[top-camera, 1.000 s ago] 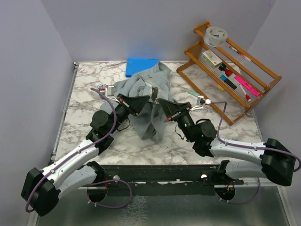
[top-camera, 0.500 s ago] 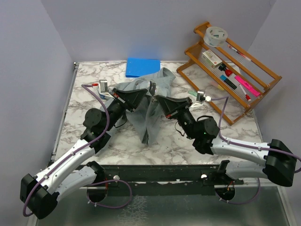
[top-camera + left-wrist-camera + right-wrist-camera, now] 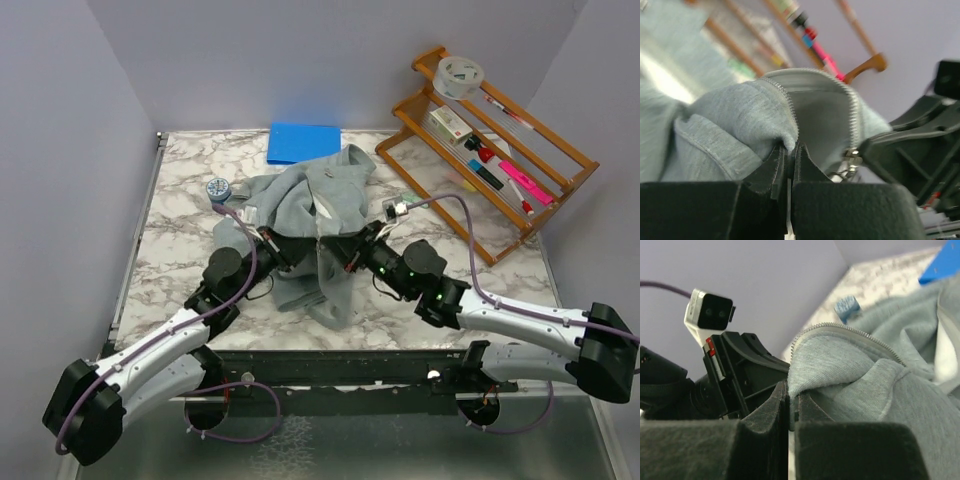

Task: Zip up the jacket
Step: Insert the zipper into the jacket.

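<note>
Where left gripper (image 3: 789, 151) faces right gripper (image 3: 788, 389), jacket (image 3: 318, 196) hangs clamped between.

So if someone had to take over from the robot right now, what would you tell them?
The left gripper is shut on the jacket edge, beside the zipper teeth.
The right gripper is shut on another toothed edge.
The jacket is bunched mid table between the arms, and the slider sits by the right gripper.
Done: both edges gripped.
Left: the zip is open, so join the sides and run the slider up.
</note>
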### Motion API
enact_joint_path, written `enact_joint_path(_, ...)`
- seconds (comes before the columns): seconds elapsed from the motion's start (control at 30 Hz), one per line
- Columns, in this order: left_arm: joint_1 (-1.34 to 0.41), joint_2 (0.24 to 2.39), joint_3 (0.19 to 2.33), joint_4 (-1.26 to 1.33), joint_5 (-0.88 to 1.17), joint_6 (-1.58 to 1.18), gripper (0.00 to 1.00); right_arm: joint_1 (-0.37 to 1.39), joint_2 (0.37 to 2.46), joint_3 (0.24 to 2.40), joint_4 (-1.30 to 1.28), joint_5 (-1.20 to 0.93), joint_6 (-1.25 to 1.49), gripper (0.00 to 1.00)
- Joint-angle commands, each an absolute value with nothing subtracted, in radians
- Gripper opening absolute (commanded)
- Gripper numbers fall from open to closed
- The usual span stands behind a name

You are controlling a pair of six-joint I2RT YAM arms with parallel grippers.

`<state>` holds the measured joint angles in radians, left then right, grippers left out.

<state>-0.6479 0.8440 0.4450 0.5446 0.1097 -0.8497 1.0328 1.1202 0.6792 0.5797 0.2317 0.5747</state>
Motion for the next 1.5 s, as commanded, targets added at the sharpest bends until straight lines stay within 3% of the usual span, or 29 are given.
enact_joint_path(0.0,-0.65,0.886,0.293,0.561,0.158,-0.847,0.0,1.034,1.158,0.577,0.408,0.158,0.612,0.0)
enact_joint_path(0.23,-0.66,1.002,0.155,0.698,0.175,-0.84,0.0,1.034,1.351,0.471,0.621,0.107,0.674,0.0)
enact_joint_path(0.5,-0.693,1.128,0.132,0.774,0.183,-0.82,0.0,1.034,1.489,0.539,0.606,0.046,0.667,0.01)
enact_joint_path(0.77,-0.699,1.135,0.135,0.787,0.176,-0.807,0.0,1.034,1.45,0.624,0.374,0.013,0.65,0.21)
enact_joint_path(1.03,-0.699,1.127,0.138,0.787,0.179,-0.799,0.0,1.034,1.474,0.739,0.148,-0.037,0.624,0.23)
enact_joint_path(1.47,-0.699,1.118,0.139,0.786,0.18,-0.797,0.0,0.987,1.504,0.825,0.021,-0.149,0.591,0.26)
